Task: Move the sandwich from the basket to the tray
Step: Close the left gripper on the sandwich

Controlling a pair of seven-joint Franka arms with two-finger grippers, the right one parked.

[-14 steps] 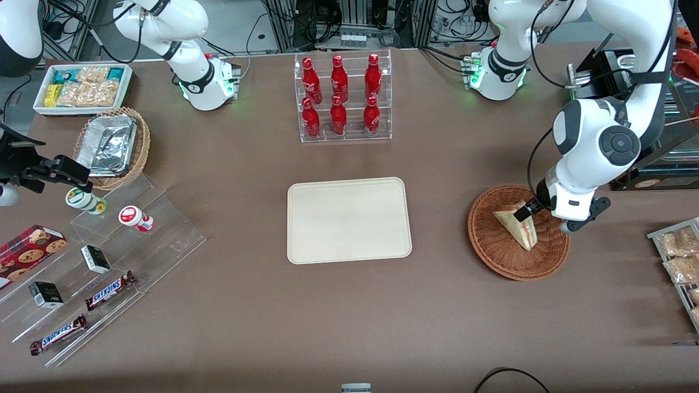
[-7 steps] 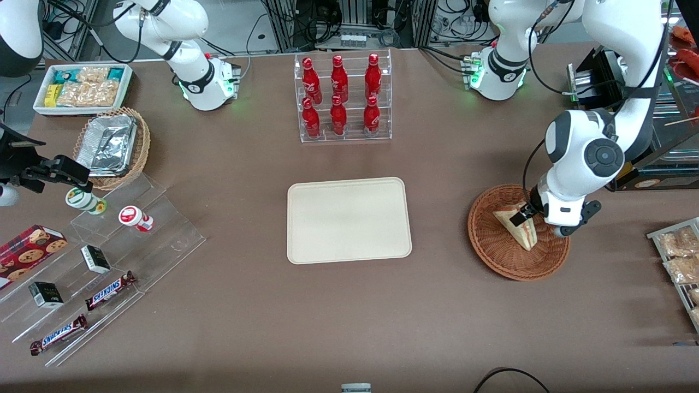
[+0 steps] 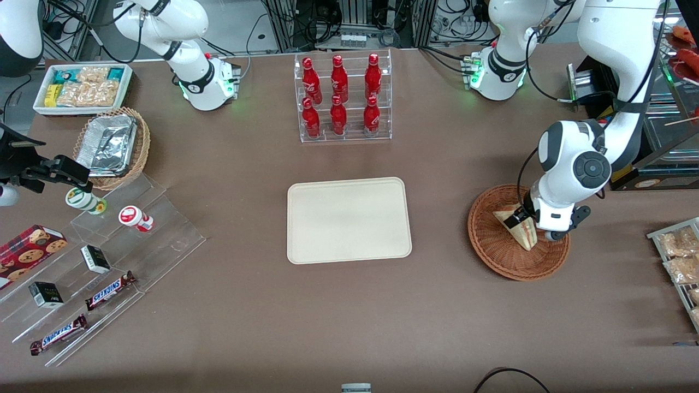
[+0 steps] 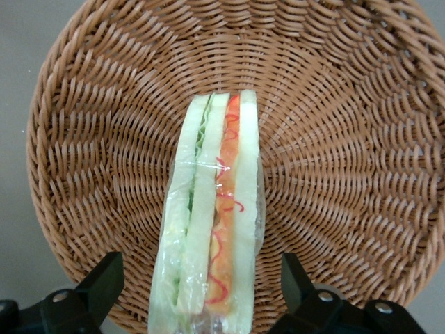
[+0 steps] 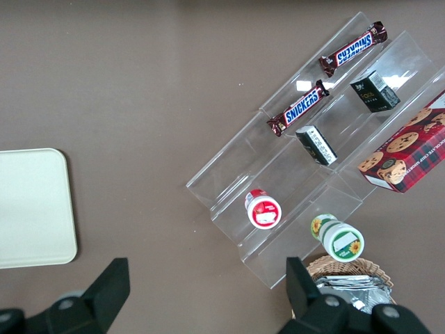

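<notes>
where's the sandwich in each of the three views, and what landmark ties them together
Front view: the sandwich lies in the basket, toward the working arm's end of the table, with the gripper right above it.
Left wrist view: the sandwich stands on edge in the basket, between the open fingers.
Right wrist view: not in it.
Shared landmark: the basket links front and left wrist views; the tray links front and right wrist views.
</notes>
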